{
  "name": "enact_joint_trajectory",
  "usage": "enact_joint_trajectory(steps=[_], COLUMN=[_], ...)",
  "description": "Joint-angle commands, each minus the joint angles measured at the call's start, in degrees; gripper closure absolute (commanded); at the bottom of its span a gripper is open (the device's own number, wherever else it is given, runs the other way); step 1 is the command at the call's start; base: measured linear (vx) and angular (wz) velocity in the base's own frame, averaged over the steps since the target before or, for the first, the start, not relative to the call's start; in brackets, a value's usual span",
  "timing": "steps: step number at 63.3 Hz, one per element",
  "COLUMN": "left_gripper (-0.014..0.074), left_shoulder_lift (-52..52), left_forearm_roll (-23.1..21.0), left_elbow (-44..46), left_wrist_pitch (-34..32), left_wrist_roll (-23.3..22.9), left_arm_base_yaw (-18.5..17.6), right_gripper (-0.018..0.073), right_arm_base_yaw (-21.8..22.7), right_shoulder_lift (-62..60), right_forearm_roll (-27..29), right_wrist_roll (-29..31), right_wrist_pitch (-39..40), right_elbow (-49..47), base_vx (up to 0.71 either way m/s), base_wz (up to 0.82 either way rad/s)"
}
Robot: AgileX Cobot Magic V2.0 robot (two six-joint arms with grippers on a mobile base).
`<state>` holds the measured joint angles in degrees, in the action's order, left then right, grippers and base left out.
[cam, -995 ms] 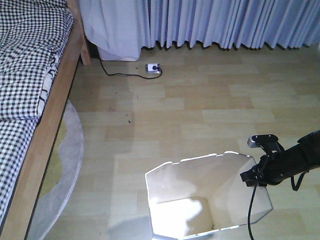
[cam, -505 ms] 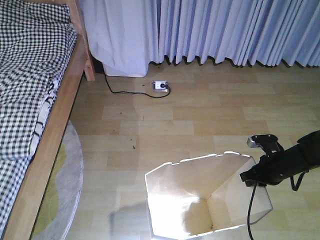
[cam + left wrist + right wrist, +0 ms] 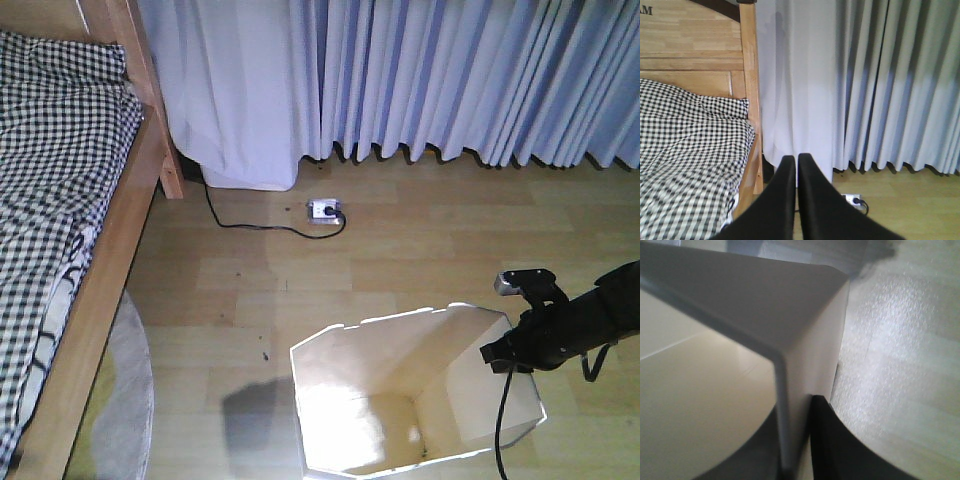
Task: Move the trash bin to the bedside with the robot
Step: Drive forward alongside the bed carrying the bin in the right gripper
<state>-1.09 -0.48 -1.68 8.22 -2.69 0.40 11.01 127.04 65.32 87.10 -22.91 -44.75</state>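
Two arms, one doing the work: my right gripper [image 3: 797,450] has its jaws clenched over the rim wall of the trash bin [image 3: 350,390], one inside, one outside. The bin sits upright, mouth up, well apart from the bed [image 3: 60,180], which lies ahead and to the left (so the carry goes leftward, I judge). The left gripper [image 3: 795,160], jaws pressed together on nothing, faces the curtain, with the headboard [image 3: 690,40] off to the left; letters "AM" show there, cut off.
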Motion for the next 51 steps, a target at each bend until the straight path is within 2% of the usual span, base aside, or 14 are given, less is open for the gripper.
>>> enact_joint_trajectory(steps=[1, 51], left_gripper=[0.0602, 0.0602], left_shoulder_lift=[-0.55, -0.55], left_forearm_roll=[-0.47, -0.47], left_elbow=[-1.63, -1.63], left_wrist_pitch=[-4.17, -4.17], left_wrist_roll=[-0.53, -0.53], left_arm_base_yaw=[-0.18, -0.18], right_gripper=[0.0565, 0.0565], right_arm_base_yaw=[0.26, 0.26], right_shoulder_lift=[-3.76, -3.76], right_forearm_roll=[2.22, 2.22], right_wrist_roll=[-0.41, -0.41], right_wrist_pitch=[-9.14, -9.14], right_elbow=[-0.53, -0.53], base_vx=[0.40, 0.38], base_wz=[0.03, 0.03])
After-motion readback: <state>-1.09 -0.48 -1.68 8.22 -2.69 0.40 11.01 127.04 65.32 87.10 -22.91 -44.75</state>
